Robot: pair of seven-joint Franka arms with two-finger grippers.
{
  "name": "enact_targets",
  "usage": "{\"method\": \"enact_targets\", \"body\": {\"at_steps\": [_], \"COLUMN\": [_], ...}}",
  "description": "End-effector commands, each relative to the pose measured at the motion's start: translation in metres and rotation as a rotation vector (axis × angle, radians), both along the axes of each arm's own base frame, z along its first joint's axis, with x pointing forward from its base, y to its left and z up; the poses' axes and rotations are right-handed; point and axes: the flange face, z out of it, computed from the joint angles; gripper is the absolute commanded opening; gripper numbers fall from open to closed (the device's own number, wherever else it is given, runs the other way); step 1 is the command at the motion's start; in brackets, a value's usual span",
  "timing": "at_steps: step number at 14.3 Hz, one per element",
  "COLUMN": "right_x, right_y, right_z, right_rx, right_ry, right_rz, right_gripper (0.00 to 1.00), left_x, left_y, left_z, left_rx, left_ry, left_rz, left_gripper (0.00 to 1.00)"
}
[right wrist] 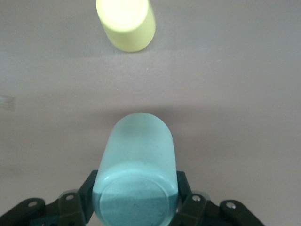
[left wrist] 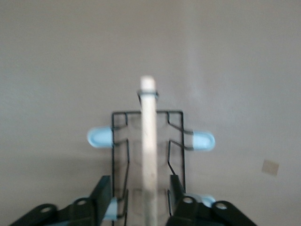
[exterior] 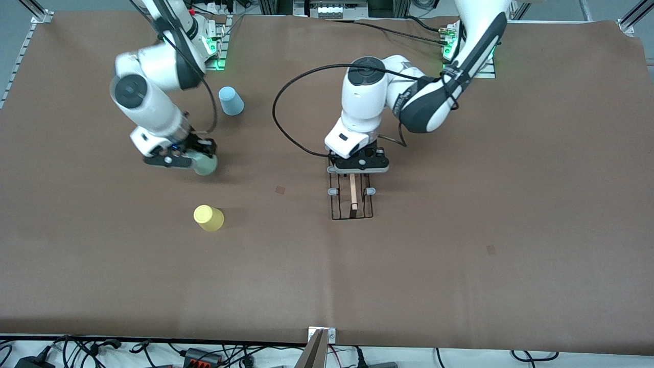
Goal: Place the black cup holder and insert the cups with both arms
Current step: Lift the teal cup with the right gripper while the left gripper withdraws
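Left end effector (exterior: 358,173) straddles the rack (exterior: 351,198) mid-worktop, fingers wide; right end effector (exterior: 196,159) grips the green cup (exterior: 205,164) (keep it level).

Left gripper (exterior: 359,174) down over the black cup holder (exterior: 351,203), wrist pointing straight down, fingers (left wrist: 104,190) spread either side of its wooden rod. Right gripper (exterior: 191,156) toward the right arm's end from that holder, clamped on the mint-green cup (right wrist: 136,169).
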Motion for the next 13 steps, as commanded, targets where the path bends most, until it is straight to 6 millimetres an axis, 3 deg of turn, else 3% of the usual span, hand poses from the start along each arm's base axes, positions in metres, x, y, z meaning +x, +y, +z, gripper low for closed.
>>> {"method": "enact_targets", "body": {"at_steps": [1,3,4,6,8,10,13], "right_x": [-0.008,-0.002,-0.004,-0.007,-0.009,-0.014,-0.015], "right_y": [0.000,0.011,0.030,0.076,0.153,0.214,0.264], "right_z": [0.044,0.053,0.057,0.060,0.061,0.062,0.070], "right_rx": [-0.019,-0.017,-0.013,-0.005,0.033,0.060,0.101], "right_ry": [0.028,0.033,0.022,0.013,0.013,0.007,-0.001], "right_rz": [0.004,-0.069,-0.100,-0.189,-0.334,-0.430,-0.528], "right_gripper": [0.18,0.18,0.18,0.18,0.18,0.17,0.17], "left_x": [0.017,0.022,0.026,0.025,0.023,0.028,0.036], "left_y": [0.041,0.064,0.079,0.107,0.129,0.169,0.236], "left_z": [0.044,0.066,0.082,0.107,0.134,0.160,0.199], "left_rx": [0.079,0.153,0.185,0.260,0.296,0.272,0.144], "left_ry": [-0.036,-0.013,-0.004,0.032,0.065,0.166,0.290], "left_rz": [-0.007,-0.040,-0.078,-0.168,-0.230,-0.251,-0.161], "left_gripper": [1.00,1.00,1.00,1.00,1.00,1.00,1.00]}}
